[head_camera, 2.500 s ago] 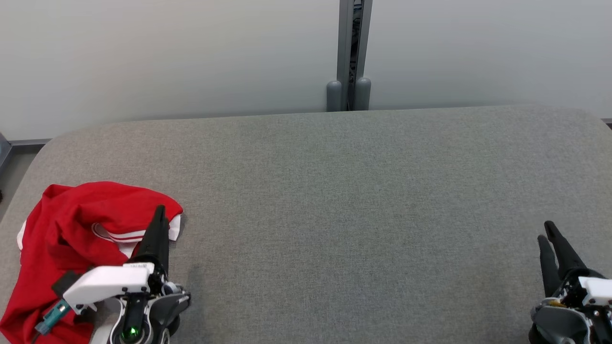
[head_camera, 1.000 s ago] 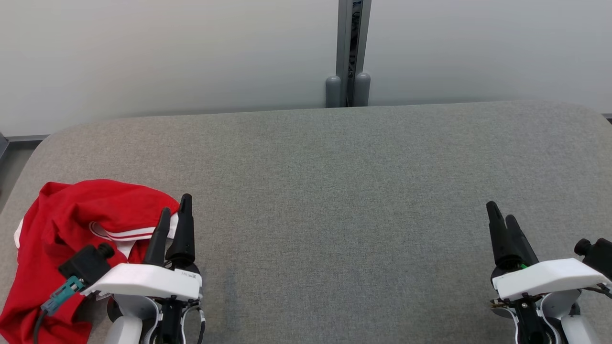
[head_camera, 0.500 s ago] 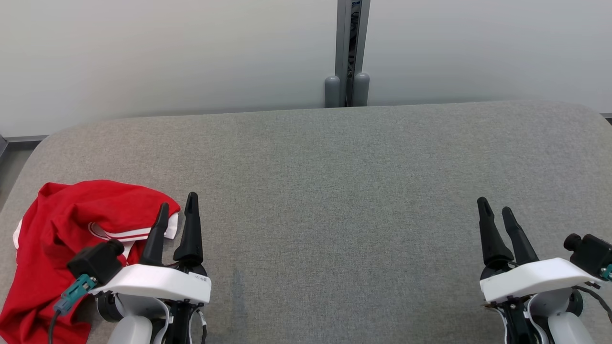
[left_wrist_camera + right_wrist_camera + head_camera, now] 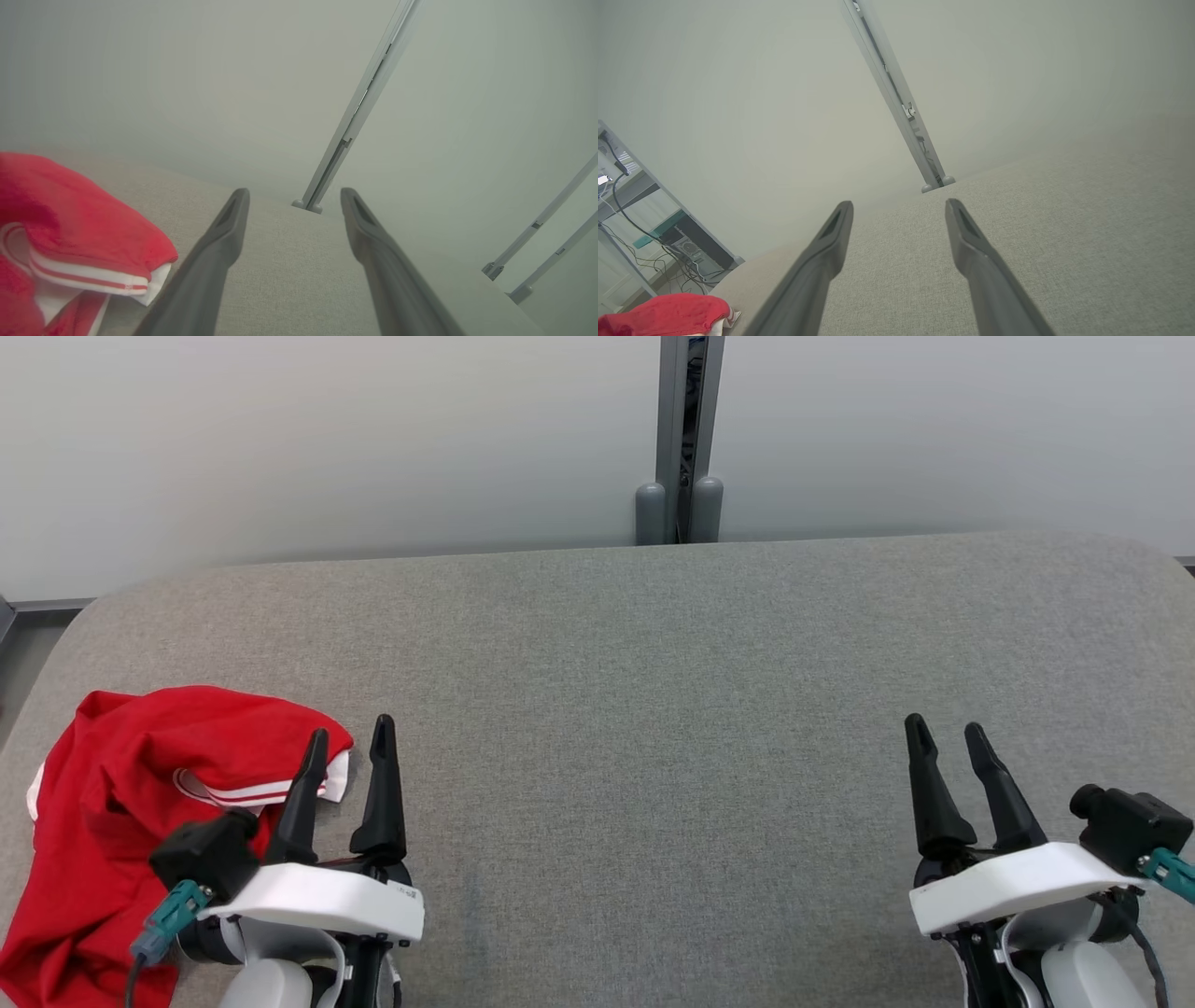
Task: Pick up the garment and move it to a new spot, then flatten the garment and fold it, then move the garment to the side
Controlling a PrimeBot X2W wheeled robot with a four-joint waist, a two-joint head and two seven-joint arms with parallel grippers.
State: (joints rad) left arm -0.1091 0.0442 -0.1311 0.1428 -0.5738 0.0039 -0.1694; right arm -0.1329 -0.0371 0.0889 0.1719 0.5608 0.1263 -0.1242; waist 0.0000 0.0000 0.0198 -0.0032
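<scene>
The garment (image 4: pixel 140 793) is a red shirt with white trim, lying crumpled at the near left of the grey fabric surface (image 4: pixel 635 709). In the left wrist view the garment (image 4: pixel 70 238) sits left of the fingers; the right wrist view catches it (image 4: pixel 663 315) at the lower left corner. My left gripper (image 4: pixel 350 737) stands open just right of the garment's edge, with nothing between its fingers (image 4: pixel 219 242). Far to the right, my right gripper (image 4: pixel 943 733) is open over bare fabric, fingers (image 4: pixel 971 242) empty.
A pale wall with a grey vertical post (image 4: pixel 686 439) stands behind the surface's far edge. A shelf with cables and equipment (image 4: pixel 649 224) stands off to the left. The surface's left edge curves down near the garment.
Both arms have turned and risen into view, fingers now spread apart and pointing away from me. The garment stays in place. The camera shifted slightly.
</scene>
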